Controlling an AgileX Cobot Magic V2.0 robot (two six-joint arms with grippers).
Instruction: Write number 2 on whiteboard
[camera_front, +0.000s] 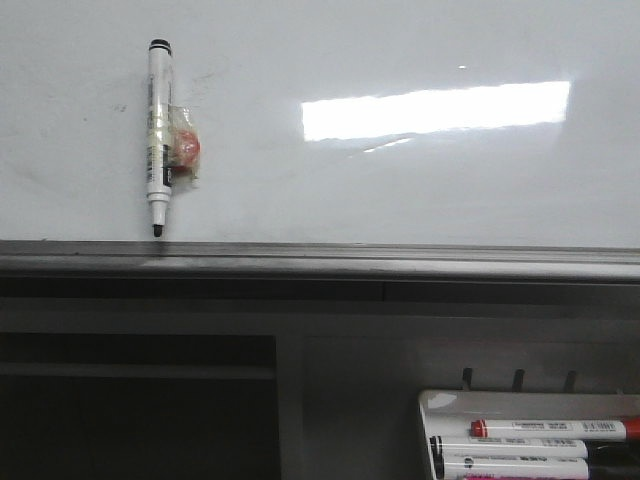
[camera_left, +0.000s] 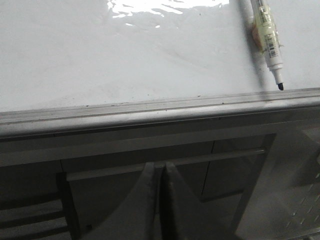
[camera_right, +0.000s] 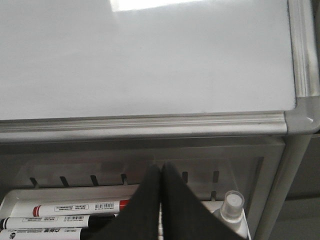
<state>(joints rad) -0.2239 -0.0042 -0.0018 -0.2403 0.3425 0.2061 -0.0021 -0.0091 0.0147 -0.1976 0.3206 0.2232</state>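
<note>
The whiteboard (camera_front: 400, 180) fills the front view, glossy white with a bright rectangular reflection and a grey metal edge rail (camera_front: 320, 255). No number 2 shows on it. A white marker (camera_front: 159, 135) with an uncapped black tip is stuck on the board with tape and a red piece, tip near the rail; it also shows in the left wrist view (camera_left: 267, 37). My left gripper (camera_left: 160, 167) is shut and empty, below the rail. My right gripper (camera_right: 161, 169) is shut and empty, over the marker tray below the board's corner (camera_right: 300, 117). Neither gripper shows in the front view.
A small white tray (camera_front: 450, 405) at the lower right holds a red-capped marker (camera_front: 550, 428) and black-capped markers (camera_front: 510, 448); it also shows in the right wrist view (camera_right: 60, 192) with a clear-capped bottle (camera_right: 233, 206). A dark metal frame (camera_front: 290, 400) with shelves lies below the rail.
</note>
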